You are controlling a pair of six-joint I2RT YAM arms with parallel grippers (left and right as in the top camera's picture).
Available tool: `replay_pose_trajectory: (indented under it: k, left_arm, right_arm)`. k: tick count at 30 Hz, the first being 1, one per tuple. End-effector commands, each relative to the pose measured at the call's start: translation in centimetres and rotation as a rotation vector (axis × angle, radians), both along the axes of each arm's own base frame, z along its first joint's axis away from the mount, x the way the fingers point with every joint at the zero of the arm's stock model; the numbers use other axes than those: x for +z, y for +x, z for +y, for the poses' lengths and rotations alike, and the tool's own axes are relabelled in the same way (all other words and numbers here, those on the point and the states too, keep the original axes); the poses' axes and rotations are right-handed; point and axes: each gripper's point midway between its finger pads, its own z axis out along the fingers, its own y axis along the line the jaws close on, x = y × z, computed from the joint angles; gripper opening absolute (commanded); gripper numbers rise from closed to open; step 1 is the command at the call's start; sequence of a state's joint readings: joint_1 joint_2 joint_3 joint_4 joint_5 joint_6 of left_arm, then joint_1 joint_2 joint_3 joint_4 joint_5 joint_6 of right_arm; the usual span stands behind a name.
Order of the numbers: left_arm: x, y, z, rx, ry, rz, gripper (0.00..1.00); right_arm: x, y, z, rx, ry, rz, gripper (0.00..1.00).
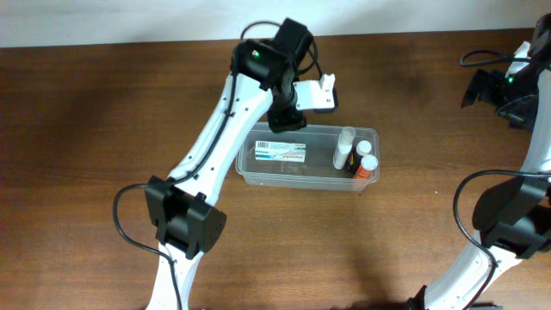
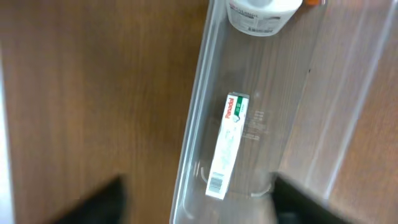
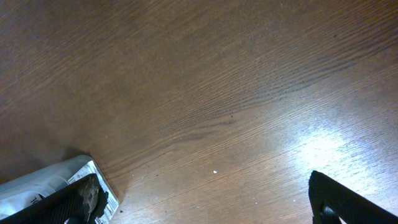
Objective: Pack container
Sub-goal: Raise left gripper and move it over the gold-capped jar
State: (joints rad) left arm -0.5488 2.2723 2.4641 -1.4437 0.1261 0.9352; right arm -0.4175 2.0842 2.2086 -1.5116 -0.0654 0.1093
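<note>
Left gripper (image 1: 287,123), one box (image 1: 281,154), two bottles (image 1: 344,148)

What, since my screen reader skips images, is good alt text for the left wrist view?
A clear container on a wooden table holds a white box lying flat, with a white bottle at the top edge. The open left claw shows dark fingers at the bottom corners.
</note>
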Motion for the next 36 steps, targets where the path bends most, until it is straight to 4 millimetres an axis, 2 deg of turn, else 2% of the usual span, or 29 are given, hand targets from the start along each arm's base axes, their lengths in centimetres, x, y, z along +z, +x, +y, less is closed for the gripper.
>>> replay_pose_trajectory:
  k: [1,8,11,14,17,19,21,24,25,31,36]
  left_arm:
    - [2.4,0.7,0.8,0.088,0.013,-0.062,0.99]
    - [5.2,4.5,5.3,0.438,0.025,-0.189,0.99]
    - [6.3,6.3,8.6,0.673,-0.015,-0.22,0.99]
    - [7.9,7.5,13.8,1.009,-0.064,-0.263,0.99]
    - [9.6,7.0,19.1,1.304,-0.15,-0.241,0.99]
    - [10.0,6.2,21.4,1.406,-0.196,-0.188,0.99]
    - [9.6,4.8,23.3,1.492,-0.239,-0.066,0.99]
    - [8.6,2.9,25.3,1.59,-0.212,0.038,0.99]
    - [8.4,2.9,25.6,1.599,-0.216,0.052,1.0]
    - [6.9,2.1,24.0,1.556,-0.238,0.194,1.0]
    - [4.5,0.3,24.5,1.565,-0.135,0.251,0.99]
  right_arm:
    - [1.2,0.2,0.1,-0.009,-0.01,-0.034,0.98]
    - [1.2,0.2,0.1,-0.009,-0.01,-0.033,0.98]
    - [1.2,0.2,0.1,-0.009,-0.01,-0.033,0.98]
    - [1.2,0.2,0.1,-0.009,-0.01,-0.033,0.98]
    - [1.2,0.2,0.1,-0.009,-0.01,-0.033,0.98]
    - [1.2,0.2,0.1,-0.009,-0.01,-0.033,0.98]
    - [1.2,0.2,0.1,-0.009,-0.01,-0.033,0.98]
    - [1.2,0.2,0.1,-0.009,-0.01,-0.033,0.98]
    - [1.2,0.2,0.1,-0.009,-0.01,-0.033,0.98]
    - [1.2,0.2,0.1,-0.009,-0.01,-0.033,0.98]
    - [1.2,0.2,0.1,-0.009,-0.01,-0.034,0.98]
